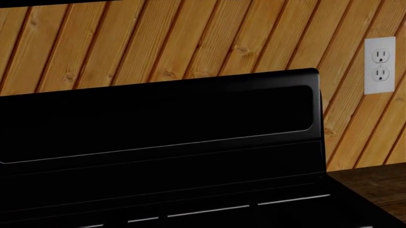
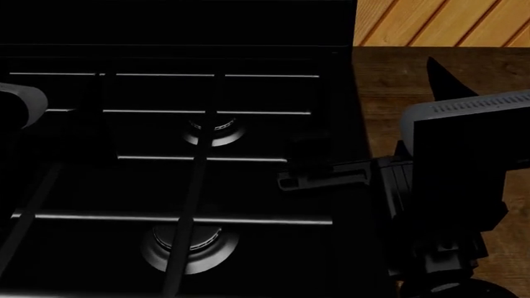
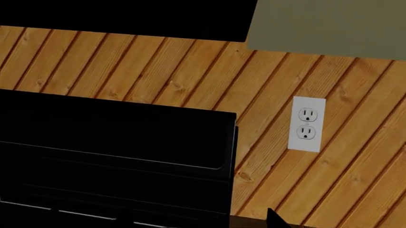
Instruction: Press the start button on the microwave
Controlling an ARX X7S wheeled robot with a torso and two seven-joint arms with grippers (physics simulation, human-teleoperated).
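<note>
Hovering low over black stove [image 2: 166,155] beside wooden counter's [image 2: 389,81] near edge, right gripper [image 2: 286,180], jaw state indeterminable; left gripper partly seen; microwave out of view, presumably overhead, button unreached.

A home kitchen, rendered in a simulator. A black gas stove [image 2: 166,155] fills most of the head view, with round burners [image 2: 213,132] under straight metal grates [image 2: 170,218]. Its raised black back panel [image 1: 159,118] stands against a wall of slanted wooden planks [image 1: 190,38]. A white double wall socket [image 3: 307,124] is set into those planks just beside the stove. A dark wooden countertop [image 2: 398,81] adjoins the stove's side. Above the planks, a dark underside [image 3: 127,16] of something mounted over the stove and a pale cabinet face [image 3: 330,26] show in the right wrist view
</note>
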